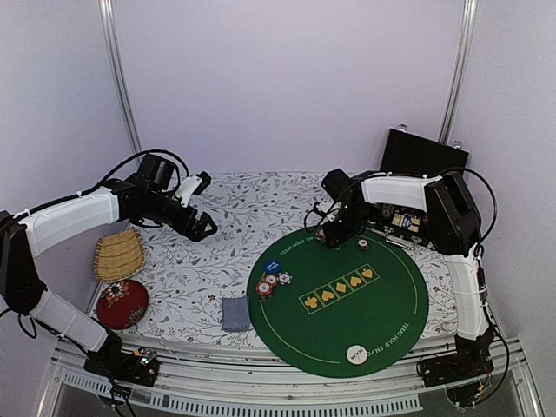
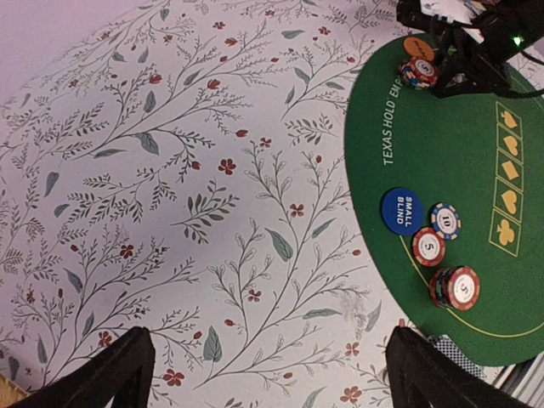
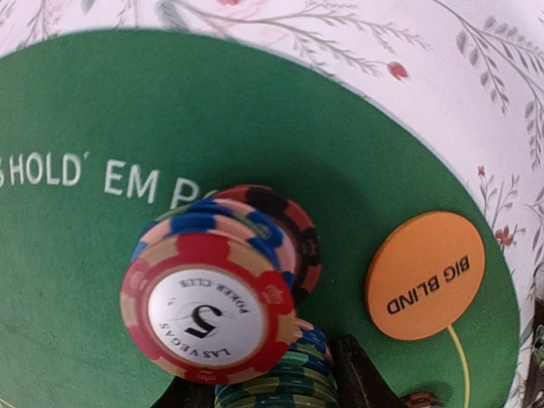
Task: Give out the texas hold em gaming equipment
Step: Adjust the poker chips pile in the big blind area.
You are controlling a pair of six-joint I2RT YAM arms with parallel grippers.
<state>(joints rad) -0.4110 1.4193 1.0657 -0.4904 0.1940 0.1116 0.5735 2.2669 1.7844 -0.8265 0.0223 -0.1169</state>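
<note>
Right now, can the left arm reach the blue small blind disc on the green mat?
Probably yes. The left gripper hangs open over the floral cloth, with bare cloth and mat between it and the small blind disc. The right gripper is at the mat's far edge, away from it.

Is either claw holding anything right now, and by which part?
Left claw is open, holding nothing. Right claw sits at a chip stack, gripping it by the sides.
</note>
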